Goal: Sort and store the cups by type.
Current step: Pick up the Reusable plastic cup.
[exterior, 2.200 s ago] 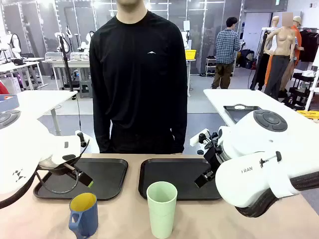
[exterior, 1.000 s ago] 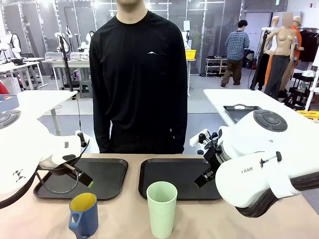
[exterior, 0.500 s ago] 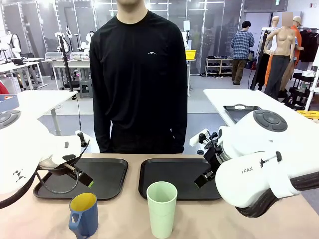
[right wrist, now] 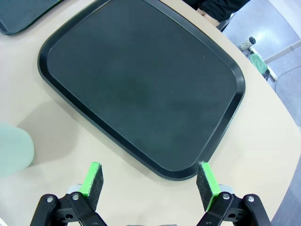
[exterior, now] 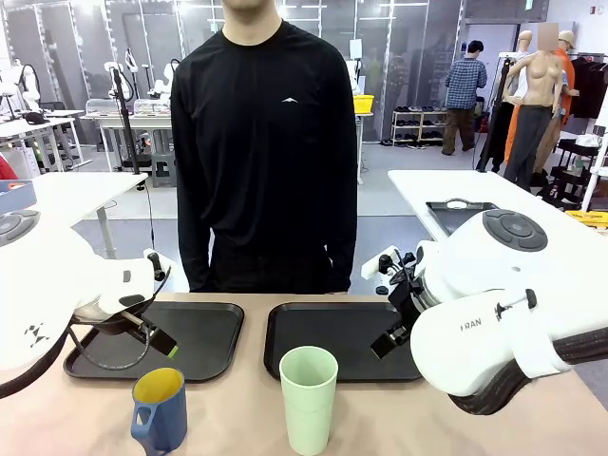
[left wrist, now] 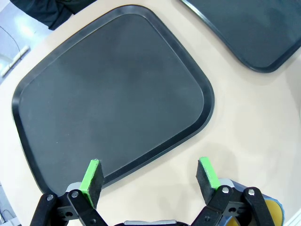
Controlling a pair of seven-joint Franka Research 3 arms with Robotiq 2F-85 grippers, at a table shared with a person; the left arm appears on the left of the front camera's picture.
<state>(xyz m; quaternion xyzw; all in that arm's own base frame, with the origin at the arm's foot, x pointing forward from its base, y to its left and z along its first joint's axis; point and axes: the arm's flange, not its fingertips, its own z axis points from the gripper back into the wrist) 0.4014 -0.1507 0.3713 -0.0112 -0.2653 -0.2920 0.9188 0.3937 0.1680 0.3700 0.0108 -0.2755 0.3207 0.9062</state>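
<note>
Sorting not begun: left gripper (left wrist: 148, 162) and right gripper (right wrist: 149, 165) hang released, empty. Next, probably, the left must lower onto the near blue mug (exterior: 159, 408).

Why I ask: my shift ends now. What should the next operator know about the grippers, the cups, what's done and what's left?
Left gripper: open, empty, above the near edge of the left tray.
Right gripper: open, empty, above the near edge of the right tray.
Blue mug and green tumbler: upright on the table, in front of the trays.
Done: nothing stored.
Left: pick up and store both cups.
</note>
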